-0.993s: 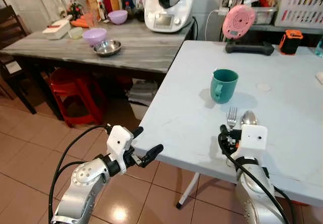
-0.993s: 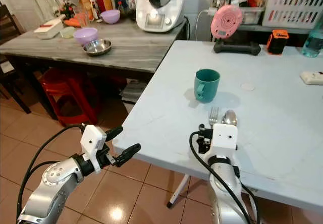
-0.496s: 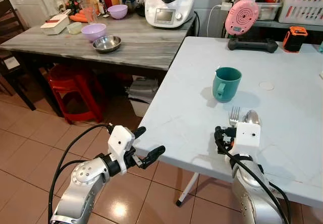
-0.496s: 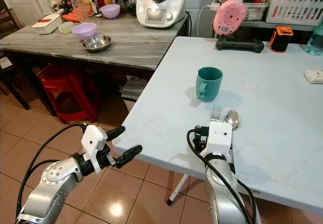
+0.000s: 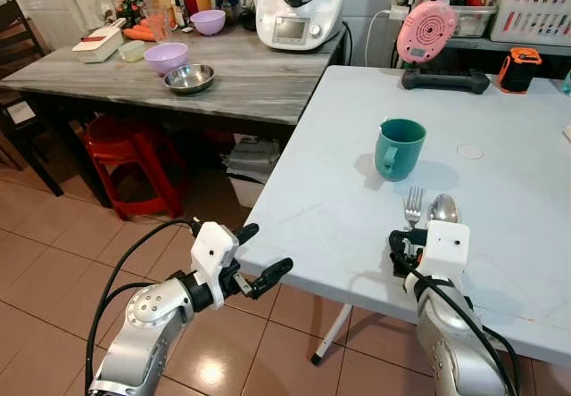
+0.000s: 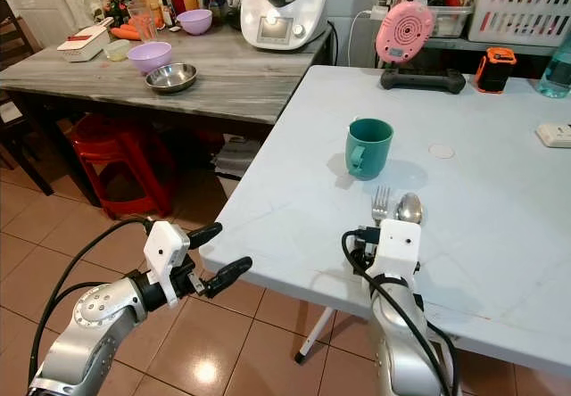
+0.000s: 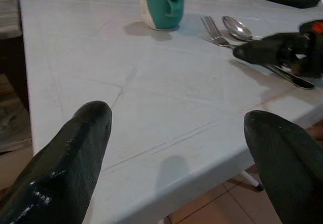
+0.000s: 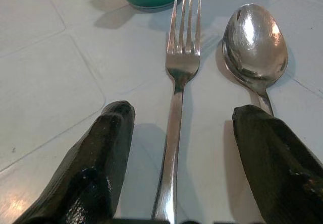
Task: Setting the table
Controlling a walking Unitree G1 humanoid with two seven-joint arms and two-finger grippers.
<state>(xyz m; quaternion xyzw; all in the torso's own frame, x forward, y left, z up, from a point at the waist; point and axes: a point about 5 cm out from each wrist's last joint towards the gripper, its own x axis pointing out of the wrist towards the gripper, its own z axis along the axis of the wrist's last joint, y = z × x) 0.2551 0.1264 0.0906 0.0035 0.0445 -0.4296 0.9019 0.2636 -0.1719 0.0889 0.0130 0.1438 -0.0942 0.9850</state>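
A teal mug (image 5: 399, 147) stands on the white table (image 5: 330, 191). Just in front of it a fork (image 5: 412, 207) and a spoon (image 5: 443, 208) lie side by side, tines and bowl pointing at the mug. My right gripper (image 8: 184, 117) hovers open over their handles. One finger (image 8: 108, 148) is outside the fork and the other (image 8: 267, 148) rests over the spoon's handle. My left gripper (image 5: 266, 246) hangs open at the table's near left corner, level with the edge, holding nothing.
A grey wooden table (image 5: 250, 84) to the left carries a steel bowl (image 5: 189, 78), purple bowls and a kitchen machine (image 5: 299, 8). A red stool (image 5: 134, 160) stands under it. A pink device (image 5: 426, 32) and an orange box (image 5: 519, 69) sit at the white table's far edge.
The head view shifted slightly after the first frames. My right gripper has come down a little toward the table. Fork, spoon, mug and left arm stay put.
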